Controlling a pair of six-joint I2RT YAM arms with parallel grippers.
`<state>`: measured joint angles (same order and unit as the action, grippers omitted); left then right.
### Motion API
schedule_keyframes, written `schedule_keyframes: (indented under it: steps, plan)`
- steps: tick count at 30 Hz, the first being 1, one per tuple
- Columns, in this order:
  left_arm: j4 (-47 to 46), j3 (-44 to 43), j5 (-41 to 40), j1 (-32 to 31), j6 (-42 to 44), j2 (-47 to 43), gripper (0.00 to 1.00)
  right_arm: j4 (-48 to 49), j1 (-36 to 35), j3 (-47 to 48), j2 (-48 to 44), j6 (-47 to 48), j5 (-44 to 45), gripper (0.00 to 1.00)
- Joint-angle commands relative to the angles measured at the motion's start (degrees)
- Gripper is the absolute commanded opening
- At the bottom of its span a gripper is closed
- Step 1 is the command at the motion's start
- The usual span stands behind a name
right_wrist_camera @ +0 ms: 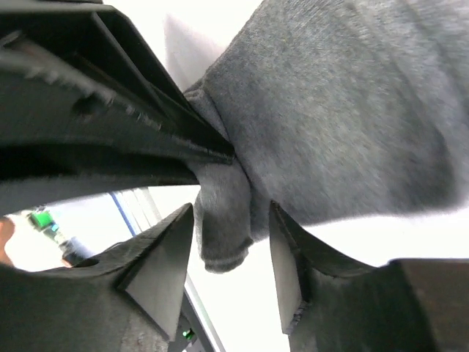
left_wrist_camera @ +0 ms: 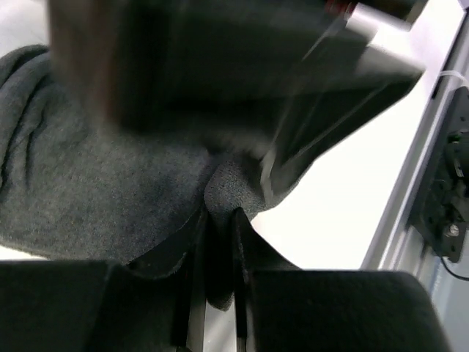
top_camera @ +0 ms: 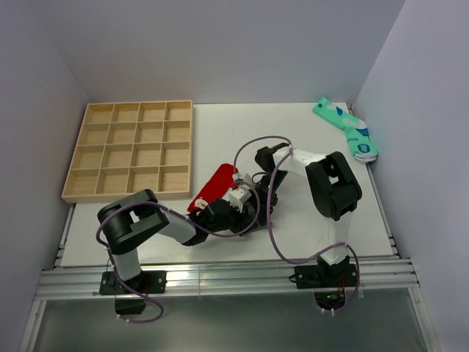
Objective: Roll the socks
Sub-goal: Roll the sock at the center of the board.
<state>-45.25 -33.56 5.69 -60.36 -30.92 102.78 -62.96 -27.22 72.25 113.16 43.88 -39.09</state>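
Observation:
The dark grey sock [left_wrist_camera: 95,191] lies bunched on the white table, and my left gripper [left_wrist_camera: 218,216] is shut on a pinched fold of it. The right wrist view shows the same grey sock [right_wrist_camera: 344,110], with that fold hanging between the spread fingers of my right gripper [right_wrist_camera: 231,213]; there is a gap on each side. The left gripper's dark fingers [right_wrist_camera: 110,147] grip the fold just above. The red sock [top_camera: 212,187] lies flat at mid-table, left of both grippers [top_camera: 238,204], which meet and hide the grey sock from above.
A wooden tray [top_camera: 128,150] with several compartments sits at the back left. Mint-green patterned socks [top_camera: 348,130] lie in the far right corner. An aluminium rail [top_camera: 220,279] runs along the near table edge, and walls close in the sides.

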Motion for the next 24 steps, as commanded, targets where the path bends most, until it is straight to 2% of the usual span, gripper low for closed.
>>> schedule_keyframes:
  steps: [1,8,13,17,24]
  plan:
    - [0.08,2.27,3.09,-0.64,-2.57,2.25,0.0,3.45,1.64,-1.4,-6.37,-1.42,0.85,0.54]
    - [-2.82,4.2,6.34,0.15,-6.08,3.83,0.0,9.78,5.42,-6.06,-14.89,-4.41,3.4,0.57]
    - [-4.14,4.47,14.77,4.18,-10.21,5.59,0.0,13.2,8.15,-9.92,-22.53,-2.14,4.46,0.55]
    - [-0.11,2.1,21.36,6.74,-12.23,6.11,0.0,16.99,8.24,-16.95,-31.49,1.38,5.07,0.54]
    - [7.55,-3.61,32.35,11.31,-15.3,8.83,0.0,15.32,6.57,-20.47,-37.92,7.97,2.88,0.58]
